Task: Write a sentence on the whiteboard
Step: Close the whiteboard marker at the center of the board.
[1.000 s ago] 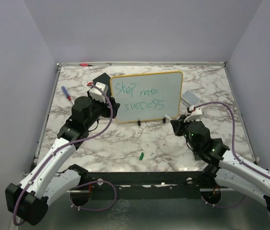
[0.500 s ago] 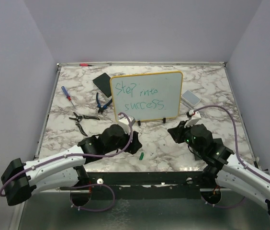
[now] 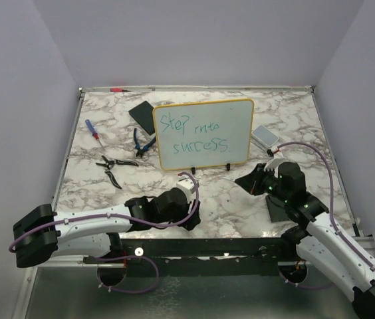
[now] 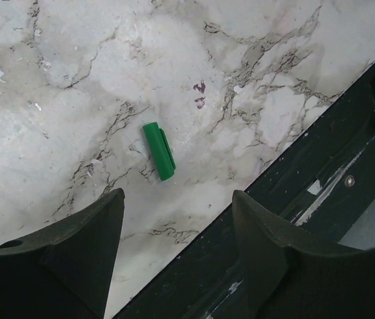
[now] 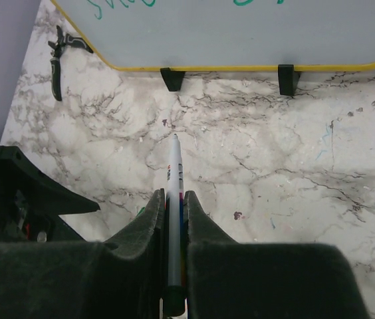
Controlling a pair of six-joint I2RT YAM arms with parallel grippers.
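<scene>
The whiteboard (image 3: pixel 241 136) stands upright on two black feet at mid-table, its yellow frame around the green sentence (image 3: pixel 193 134) in two lines. Its lower edge also shows in the right wrist view (image 5: pixel 254 40). My right gripper (image 3: pixel 246 179) hovers in front of the board's right foot, shut on a white marker (image 5: pixel 175 166) whose tip points toward the board. My left gripper (image 4: pixel 177 194) is open, low over the table's front edge. A green marker cap (image 4: pixel 159 150) lies on the marble just beyond its fingertips. In the top view the left gripper (image 3: pixel 191 218) hides the cap.
Blue pliers (image 3: pixel 143 143), black pliers (image 3: pixel 113 166) and a screwdriver (image 3: pixel 92 129) lie left of the board. A black pad (image 3: pixel 141 111) lies behind them and a grey eraser (image 3: pixel 265 135) right of the board. The dark front rail (image 4: pixel 287 173) runs beside the cap.
My left arm has swung from the board's left edge down to the table's front, over the green cap, its jaws a little narrower. My right arm has drawn back slightly with the marker.
</scene>
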